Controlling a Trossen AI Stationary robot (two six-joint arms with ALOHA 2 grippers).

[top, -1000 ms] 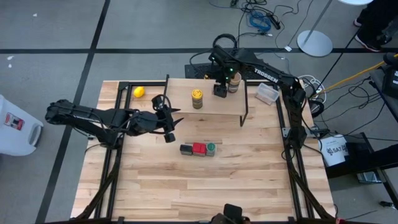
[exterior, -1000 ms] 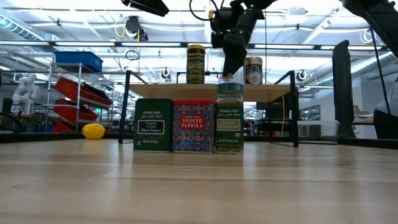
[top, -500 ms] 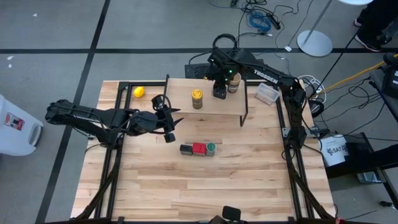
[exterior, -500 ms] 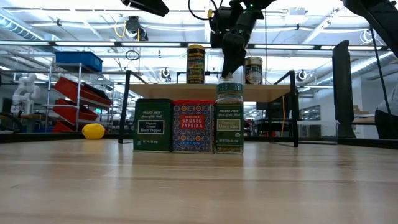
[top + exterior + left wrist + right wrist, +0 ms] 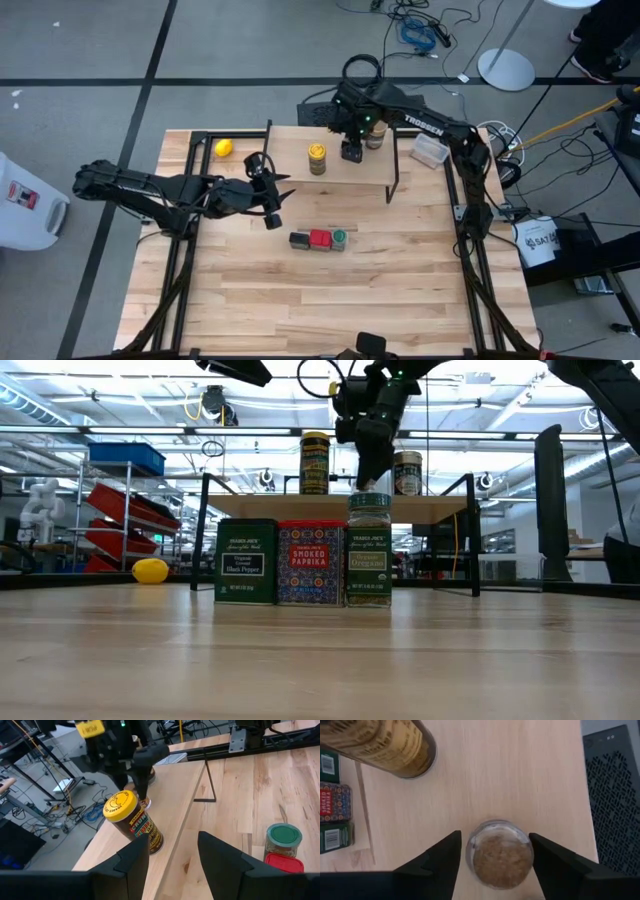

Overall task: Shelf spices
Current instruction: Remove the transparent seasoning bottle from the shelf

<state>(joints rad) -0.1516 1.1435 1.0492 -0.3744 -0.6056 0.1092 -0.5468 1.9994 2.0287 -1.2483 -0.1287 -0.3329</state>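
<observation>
Tiny brownish jar [image 5: 502,851] between the right gripper's fingers.

The shelf [image 5: 330,170] stands in the upper middle of the table [image 5: 300,300] in the high view. On it, one jar [image 5: 317,158] stands left, a small jar [image 5: 500,854] beside it to the right, and another jar [image 5: 376,135] farther right. Below the shelf three containers sit touching in a row: box [image 5: 299,240], tin [image 5: 320,239], jar [image 5: 339,238]. A ball [image 5: 224,148] lies upper left, a tub [image 5: 431,151] right of the shelf.
</observation>
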